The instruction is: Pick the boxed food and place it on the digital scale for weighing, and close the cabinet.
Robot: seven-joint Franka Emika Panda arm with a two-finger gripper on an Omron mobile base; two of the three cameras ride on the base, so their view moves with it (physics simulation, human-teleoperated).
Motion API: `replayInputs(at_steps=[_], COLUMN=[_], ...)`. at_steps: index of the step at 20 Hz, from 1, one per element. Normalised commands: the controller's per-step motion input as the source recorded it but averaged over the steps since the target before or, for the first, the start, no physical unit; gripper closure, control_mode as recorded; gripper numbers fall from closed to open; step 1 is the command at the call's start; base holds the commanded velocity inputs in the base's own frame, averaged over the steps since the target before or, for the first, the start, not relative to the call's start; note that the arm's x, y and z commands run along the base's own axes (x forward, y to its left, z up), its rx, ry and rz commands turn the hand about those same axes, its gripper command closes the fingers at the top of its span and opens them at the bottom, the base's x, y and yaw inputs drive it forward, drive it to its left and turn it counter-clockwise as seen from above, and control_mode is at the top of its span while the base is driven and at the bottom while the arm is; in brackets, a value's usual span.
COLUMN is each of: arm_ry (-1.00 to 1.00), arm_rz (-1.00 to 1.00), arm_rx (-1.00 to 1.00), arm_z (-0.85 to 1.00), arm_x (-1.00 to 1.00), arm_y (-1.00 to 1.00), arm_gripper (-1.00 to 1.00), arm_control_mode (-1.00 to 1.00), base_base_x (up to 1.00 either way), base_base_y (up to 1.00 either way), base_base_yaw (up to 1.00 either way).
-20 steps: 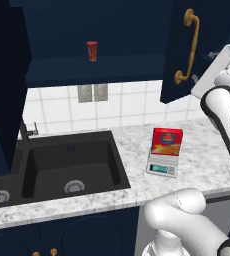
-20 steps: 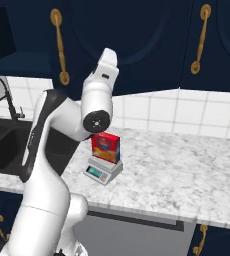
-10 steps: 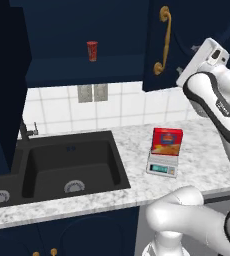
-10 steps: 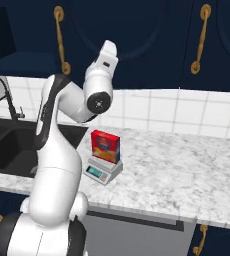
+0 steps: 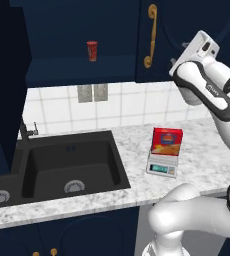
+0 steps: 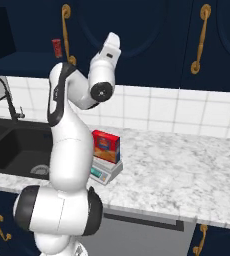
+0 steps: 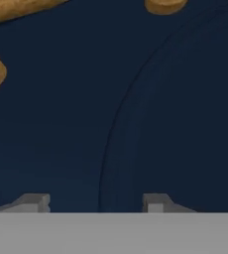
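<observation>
In the left base view the sink [image 5: 69, 167] fills the lower left, a small red cup [image 5: 92, 50] stands on the open shelf at upper centre, and the navy cabinet door [image 5: 182, 40] with its curved gold handle [image 5: 150, 36] takes the upper right. Below it, right of centre, the boxed food [image 5: 166, 141] stands upright on the digital scale [image 5: 162, 167], which sits on the marble counter [image 5: 207, 160]. The arm rises from the lower right, bends at the elbow and lifts its hand against the cabinet door at the upper right.

The right base view shows the arm from the other side, at left of centre, with its wrist tilted up toward the cabinet panel [image 6: 137, 40]; the box [image 6: 106, 146] on the scale [image 6: 106, 171] sits just right of the arm.

The hand view shows the gripper [image 7: 93, 202] close to the navy arched panel, gold handle parts at the top edge. The two fingertips [image 7: 154, 202] stand apart with nothing between them.
</observation>
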Motion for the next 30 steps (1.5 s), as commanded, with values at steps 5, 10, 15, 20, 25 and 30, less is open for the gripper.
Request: replayInputs(at_steps=[5,10,15,20,25,30], arm_ry=[-0.14,-0.04,0.05,0.05,-0.02,-0.30], arm_rz=[0.00,0.00,0.00,0.01,0.10,0.03], arm_rx=[0.00,0.01,-0.01,-0.07,-0.01,-0.02], arm_z=[-0.24,0.28,0.75,0.70,0.23,-0.32], arm_x=[0.37,-0.91,-1.00,-1.00,-1.00,-0.71], arm_y=[0.00,0.00,0.00,0.09,0.46,1.00], arm_gripper=[-1.00,-1.00,-1.00,-1.00,-1.00,-1.00], arm_control_mode=[-1.00,-1.00,-1.00,-1.00,-1.00,-1.00], base_base_x=[0.00,0.00,0.00,0.00,0.00,0.00], base_base_y=[0.00,0.00,0.00,0.00,0.00,0.00], base_base_yaw=[0.00,0.00,0.00,0.00,0.00,0.00])
